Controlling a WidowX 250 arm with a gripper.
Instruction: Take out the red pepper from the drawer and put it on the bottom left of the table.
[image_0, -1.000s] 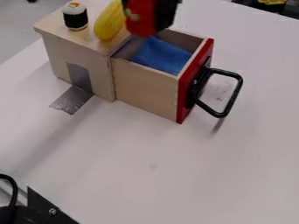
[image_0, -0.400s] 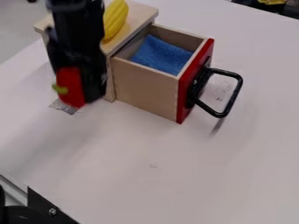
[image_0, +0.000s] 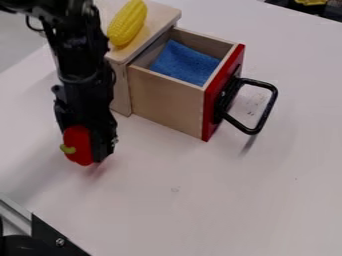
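I see a black robot arm coming in from the top left, with its gripper (image_0: 89, 148) hanging down over the left part of the table (image_0: 220, 200). The jaws are squeezed on the red pepper (image_0: 79, 143), which is down low, on the side near the table's bottom left corner. The pepper's little yellow-green stem (image_0: 67, 149) points left. A pinkish shine is on the table just under it, but I can't tell if the pepper touches the table.

The wooden box (image_0: 119, 90) stands by the table's top left edge, partly hidden behind the arm. Yellow corn (image_0: 127, 23) lies on top of it. The drawer (image_0: 163, 102) sticks out of the box to the right. It has a red front (image_0: 211, 112) with a big black handle (image_0: 267, 107). A blue cloth (image_0: 184, 63) is inside the drawer.

Past the table's top right edge, there is something yellow (image_0: 311, 2). At the bottom left corner, I see a black piece (image_0: 50, 235) with a screw (image_0: 60, 242) in it, beside a silver strip (image_0: 15, 212).
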